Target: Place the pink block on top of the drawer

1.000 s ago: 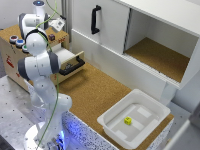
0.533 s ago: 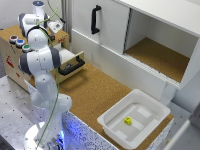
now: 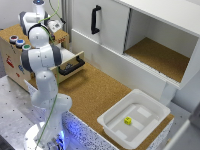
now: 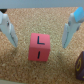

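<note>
Two open jaws flank the pink lettered cube (image 4: 39, 48) resting on the small wooden drawer's cork-brown top (image 4: 45, 20); withdrawing crookedly could knock it toward five o'clock.

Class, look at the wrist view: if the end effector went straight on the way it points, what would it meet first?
Most likely the pink block, which lies between the open fingers on the cork surface; depth is unclear.
</note>
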Action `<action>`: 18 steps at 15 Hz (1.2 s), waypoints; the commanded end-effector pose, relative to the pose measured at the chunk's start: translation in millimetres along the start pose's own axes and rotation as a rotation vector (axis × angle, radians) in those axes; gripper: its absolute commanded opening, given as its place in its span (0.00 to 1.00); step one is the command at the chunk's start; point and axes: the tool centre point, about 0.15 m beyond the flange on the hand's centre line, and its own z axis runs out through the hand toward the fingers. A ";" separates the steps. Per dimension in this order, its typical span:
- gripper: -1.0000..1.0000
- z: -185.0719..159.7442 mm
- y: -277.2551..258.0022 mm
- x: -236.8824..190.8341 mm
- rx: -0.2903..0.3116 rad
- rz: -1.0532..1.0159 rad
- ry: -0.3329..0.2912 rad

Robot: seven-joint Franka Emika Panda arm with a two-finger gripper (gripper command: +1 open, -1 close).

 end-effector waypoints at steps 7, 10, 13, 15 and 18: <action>1.00 -34.8 10.5 -3.3 -0.047 -0.020 -0.030; 1.00 -80.1 27.4 0.5 -0.003 -0.084 -0.119; 1.00 -108.8 62.5 -1.2 0.039 -0.120 -0.246; 1.00 -106.0 91.3 -0.4 0.023 -0.130 -0.314; 1.00 -80.2 123.8 7.2 0.060 -0.139 -0.286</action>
